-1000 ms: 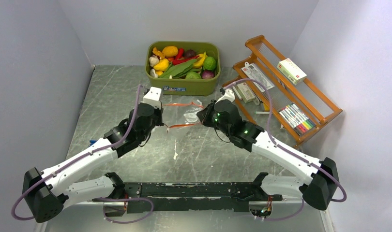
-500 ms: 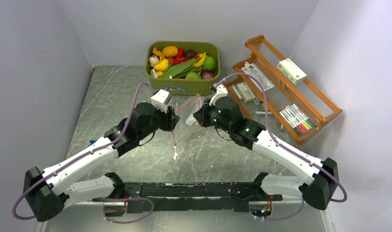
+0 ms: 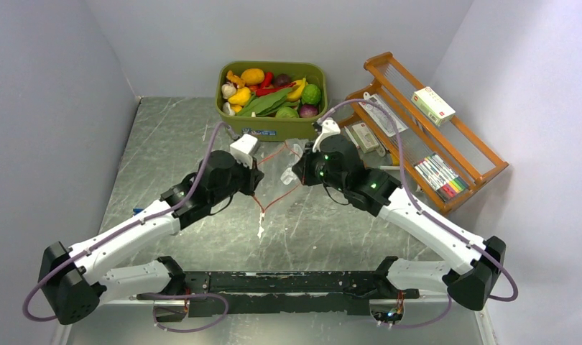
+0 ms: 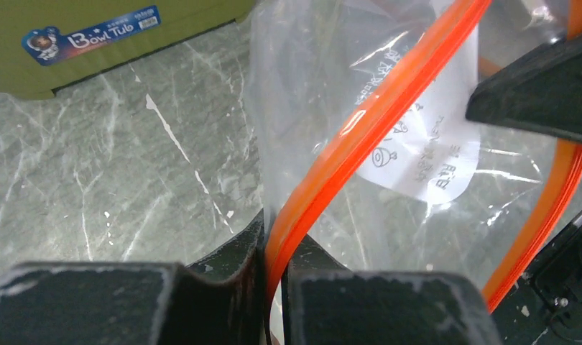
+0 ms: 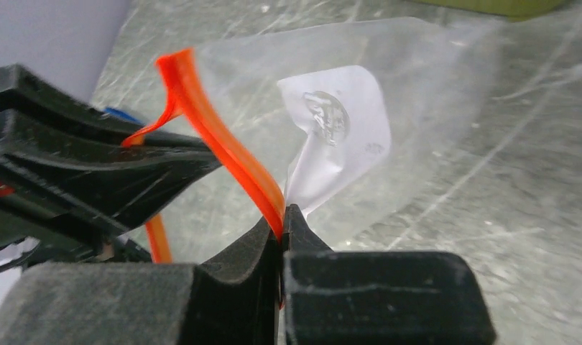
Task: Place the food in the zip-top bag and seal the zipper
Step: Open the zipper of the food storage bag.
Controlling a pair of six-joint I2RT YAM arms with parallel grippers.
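The zip-top bag (image 3: 279,169) is clear, has a white label, and hangs between my two grippers above the table. Its red-orange zipper (image 3: 274,203) sags in a V between them. My left gripper (image 3: 253,187) is shut on one zipper strip (image 4: 360,122), seen close in the left wrist view (image 4: 274,248). My right gripper (image 3: 297,174) is shut on the other strip (image 5: 223,151), seen in the right wrist view (image 5: 282,219). The bag (image 5: 432,93) looks empty. The food (image 3: 270,92), several colourful toy fruits and vegetables, lies in the olive-green tub (image 3: 274,131) behind.
A wooden rack (image 3: 482,154) stands at the right with printed packets, a box and markers. A small white scrap (image 3: 260,231) lies on the marble table below the bag. Grey walls close in on the left, back and right.
Both grippers still hold the bag above the table. The left gripper has moved right towards the right one. The zipper strips have gone from level lines to a sagging V.
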